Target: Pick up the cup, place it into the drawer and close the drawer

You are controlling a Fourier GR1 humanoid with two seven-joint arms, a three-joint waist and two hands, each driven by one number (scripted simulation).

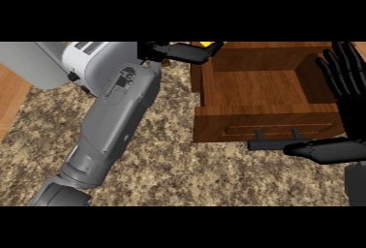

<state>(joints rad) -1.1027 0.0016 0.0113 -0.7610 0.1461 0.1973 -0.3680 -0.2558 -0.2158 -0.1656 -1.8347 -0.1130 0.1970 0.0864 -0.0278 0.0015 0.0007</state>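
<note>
The wooden drawer (266, 112) stands pulled open at the upper right, its inside bare, with a dark handle (275, 137) on its front. My left forearm runs up from the lower left, and my left hand (177, 52) sits at the drawer's far left corner. It is curled round a yellow cup (209, 44), of which only a small patch shows at the picture's top. My right hand (346, 77) is open at the right edge, fingers pointing up over the drawer's right wall, thumb (322, 150) stretched out just in front of the handle.
The speckled stone counter (178, 164) fills the lower half of the view. A strip of wood (10, 97) shows at the far left, and a pale grey block (32, 63) lies at the top left behind my left arm.
</note>
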